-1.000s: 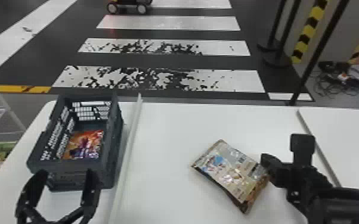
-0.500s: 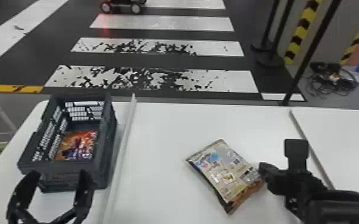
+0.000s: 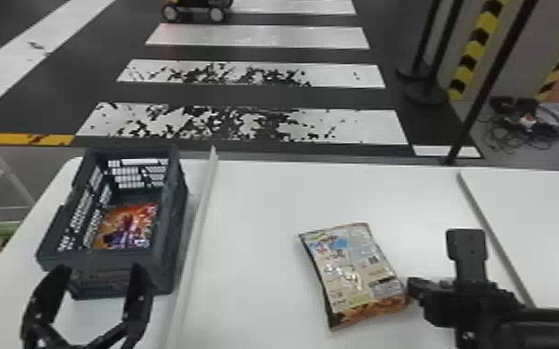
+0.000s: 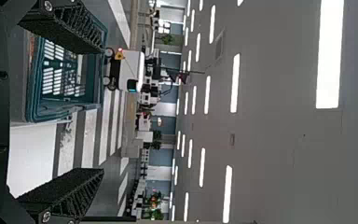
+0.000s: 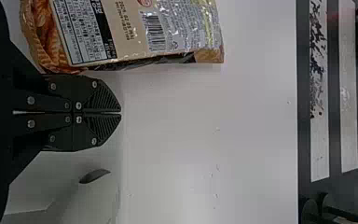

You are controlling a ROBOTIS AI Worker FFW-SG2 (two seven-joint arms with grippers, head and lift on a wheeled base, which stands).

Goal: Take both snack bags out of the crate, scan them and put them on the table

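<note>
The left gripper (image 3: 95, 278) is open at the near end of the dark crate (image 3: 167, 260); an orange and purple snack bag (image 3: 125, 227) lies on the crate's floor. In the left wrist view the left gripper (image 4: 103, 111) has spread fingers, with the crate (image 4: 98, 88) past them. The second snack bag (image 3: 353, 274) lies back side up on the white table, and the right gripper (image 3: 414, 287) is at its right edge. Seen in the right wrist view, the right gripper (image 5: 120, 113) is shut with its fingers pressed together, beside the bag (image 5: 130, 32) and not gripping it.
A pale raised strip (image 3: 197, 232) runs along the table (image 3: 255, 204) to the right of the crate. Another edge strip (image 3: 492, 232) lies beyond the right gripper. A wire rack stands left of the table; dark poles rise behind it.
On the table, the bag has turned clockwise. The right gripper has shifted nearer the robot along the bag's right side, and the head view has moved slightly. The left gripper stays open by the crate.
</note>
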